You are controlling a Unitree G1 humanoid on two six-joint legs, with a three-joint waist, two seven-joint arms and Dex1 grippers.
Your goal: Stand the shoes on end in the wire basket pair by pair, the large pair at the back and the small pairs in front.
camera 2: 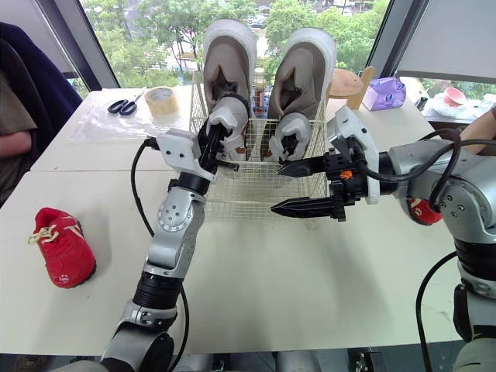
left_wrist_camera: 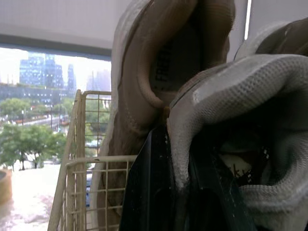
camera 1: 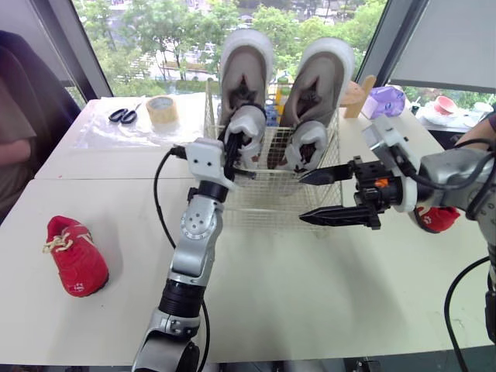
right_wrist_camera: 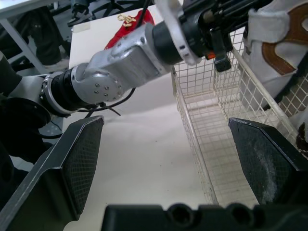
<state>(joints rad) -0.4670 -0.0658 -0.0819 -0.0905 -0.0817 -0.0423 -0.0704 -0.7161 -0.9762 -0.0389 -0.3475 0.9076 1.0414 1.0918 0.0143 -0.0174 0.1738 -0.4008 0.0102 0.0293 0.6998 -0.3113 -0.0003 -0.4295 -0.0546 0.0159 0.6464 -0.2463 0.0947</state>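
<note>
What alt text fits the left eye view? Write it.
The left gripper grips a small grey shoe standing in the wire basket, in front of the large pair. The right gripper hangs open by the basket's front; a red shoe lies on the table.

Head stereo pair: looks forward and down onto table (camera 1: 310, 294) and wire basket (camera 1: 271, 194); both eyes share this scene. Left wrist camera: jammed close against small grey shoe (left_wrist_camera: 250, 96) in basket, facing window (left_wrist_camera: 43, 96). Right wrist camera: just outside basket, looking along its front toward my left arm (right_wrist_camera: 120, 62).
</note>
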